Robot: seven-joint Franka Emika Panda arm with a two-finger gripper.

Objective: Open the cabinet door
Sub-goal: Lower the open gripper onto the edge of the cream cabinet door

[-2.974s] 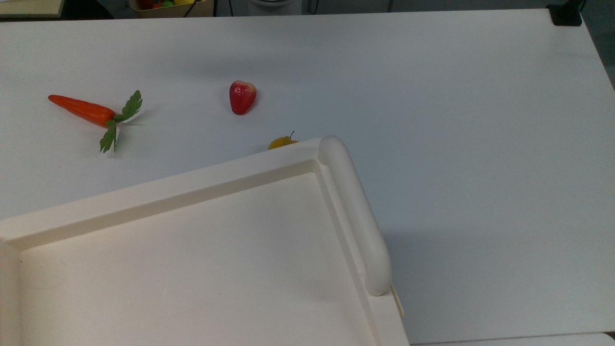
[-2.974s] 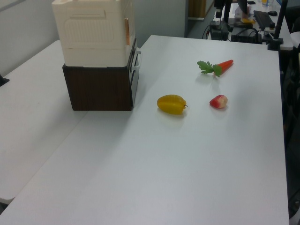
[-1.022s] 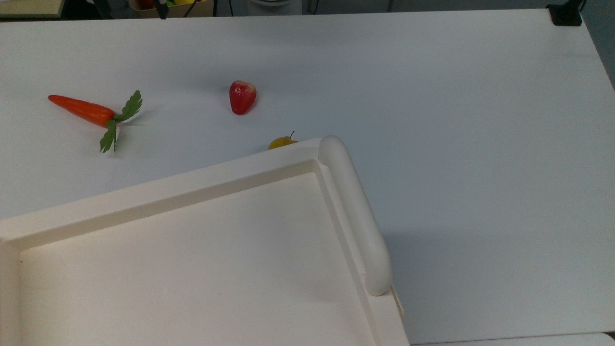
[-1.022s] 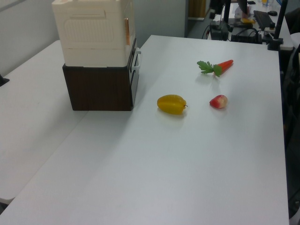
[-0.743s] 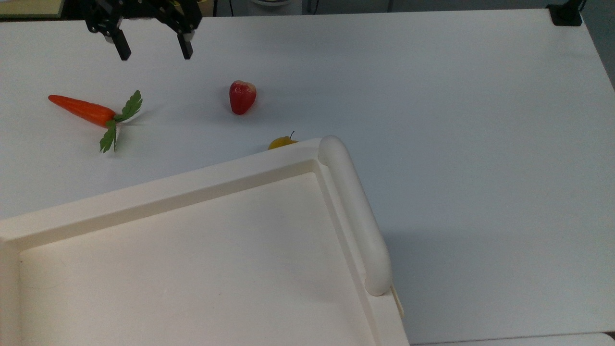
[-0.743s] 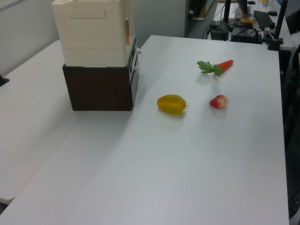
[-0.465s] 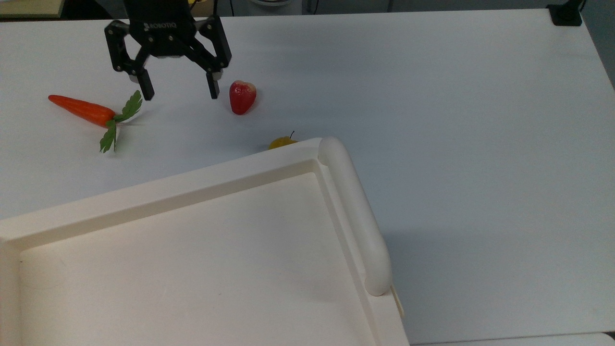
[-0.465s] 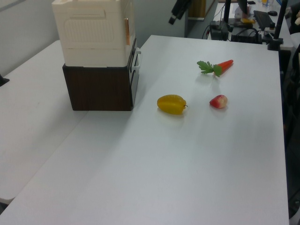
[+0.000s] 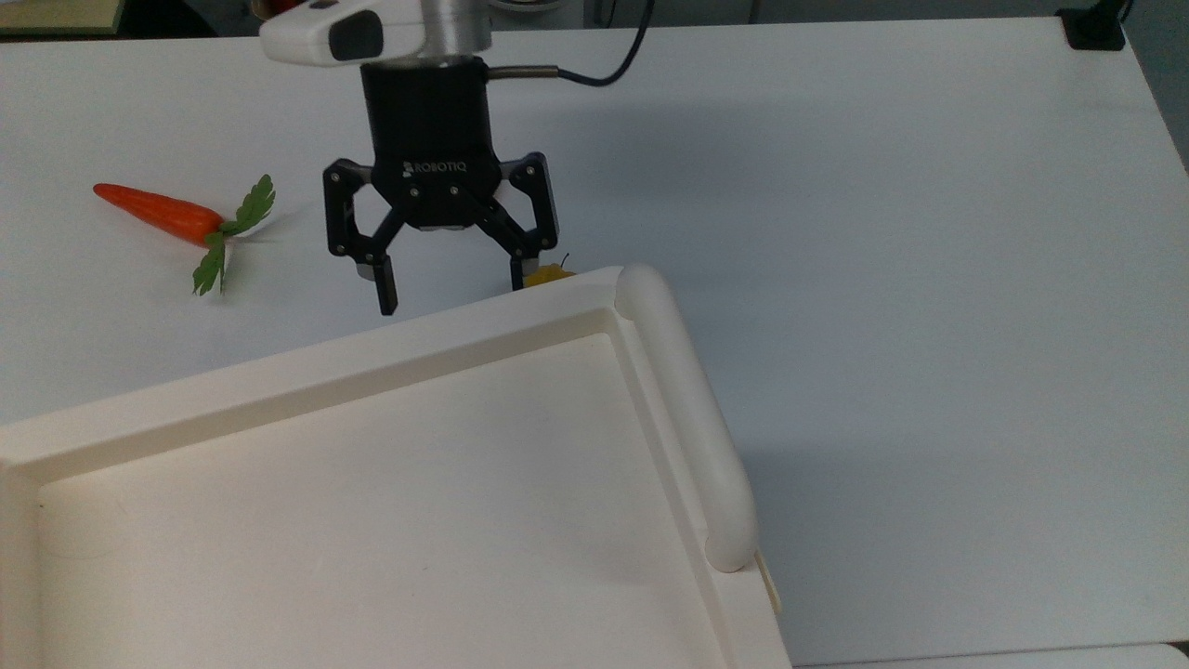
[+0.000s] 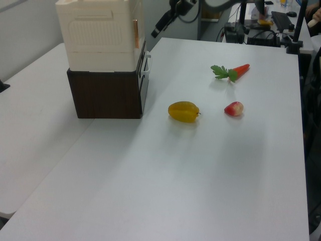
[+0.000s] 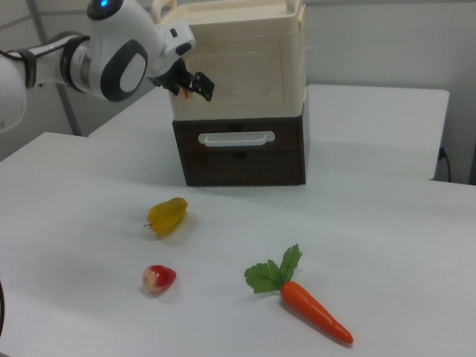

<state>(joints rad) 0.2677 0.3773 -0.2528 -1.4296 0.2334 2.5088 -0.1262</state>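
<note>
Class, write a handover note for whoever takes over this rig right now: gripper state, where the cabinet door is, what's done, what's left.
Gripper: open, holding nothing, hanging by the cream unit's upper edge, near the cabinet door's left side in the right view; contact cannot be told.
Cabinet door: shut, flush with the unit, which sits on a dark drawer box.
Done: door not yet opened.
Left: take hold of the door and swing it open.

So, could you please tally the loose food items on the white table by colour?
Orange: 1, the carrot
Yellow: 1, the yellow fruit
Red: 1, the red fruit
Total: 3
</note>
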